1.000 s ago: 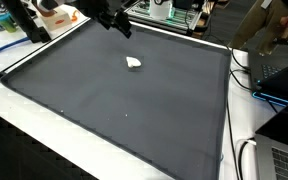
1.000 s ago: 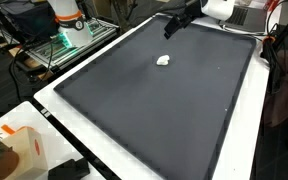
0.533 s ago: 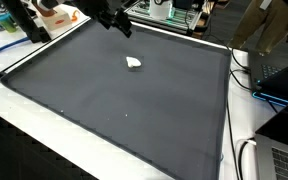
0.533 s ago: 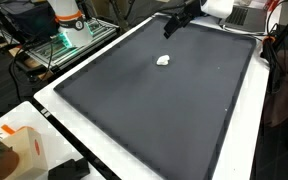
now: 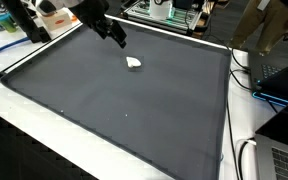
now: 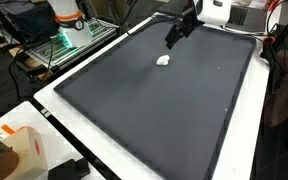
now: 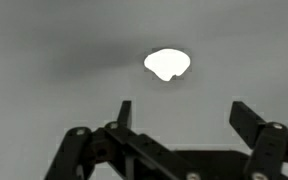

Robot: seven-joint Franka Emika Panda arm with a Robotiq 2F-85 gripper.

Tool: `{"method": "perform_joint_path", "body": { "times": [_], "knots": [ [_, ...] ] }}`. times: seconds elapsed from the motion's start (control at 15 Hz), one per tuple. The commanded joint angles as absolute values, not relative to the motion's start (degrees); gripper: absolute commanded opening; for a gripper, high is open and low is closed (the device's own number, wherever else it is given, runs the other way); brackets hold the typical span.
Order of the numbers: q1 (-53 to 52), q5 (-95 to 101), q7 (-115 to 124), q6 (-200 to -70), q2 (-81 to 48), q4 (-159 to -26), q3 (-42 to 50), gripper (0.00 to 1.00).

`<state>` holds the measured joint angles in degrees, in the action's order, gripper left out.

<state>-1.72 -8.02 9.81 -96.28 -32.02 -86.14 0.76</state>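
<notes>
One dark grey mat (image 5: 124, 100) (image 6: 154, 110) covers nearly all of the white table (image 5: 44, 130); its surface also fills the wrist view.

Arm (image 5: 89, 12): reaches in over the mat's far edge in both exterior views, angled down toward the mat.

Gripper (image 5: 119, 40) (image 6: 171, 38) (image 7: 181, 108): hangs over the mat close to that far edge. Jaws stand wide apart, with nothing between them. In the wrist view both fingers (image 7: 124, 110) show at the bottom of the picture, with bare mat in the gap.

White lump (image 5: 134, 63) (image 6: 164, 60) (image 7: 167, 64): small, irregular, lying flat on the mat in its far half. It sits just beside the gripper, on the side toward the mat's middle, apart from the fingers and not touching them. What it is made of is too small to tell.
</notes>
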Motion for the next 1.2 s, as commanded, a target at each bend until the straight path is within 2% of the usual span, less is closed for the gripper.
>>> {"method": "perform_joint_path", "body": {
  "times": [0.0,0.6,0.67,0.93,1.13],
  "knots": [
    [-0.9,-7.0,8.0,-106.9,-24.4,-100.2,1.5,1.0],
    [-0.5,-9.7,4.5,-119.0,-7.2,-125.5,-0.1,1.0],
    [-0.5,-8.1,5.7,-115.7,-13.1,-117.8,0.2,1.0],
    [-0.6,-8.1,5.7,-115.9,-12.1,-118.4,0.1,1.0],
    [-1.2,-9.0,6.0,-123.1,-11.0,-121.4,-0.7,1.0]
  ]
}}
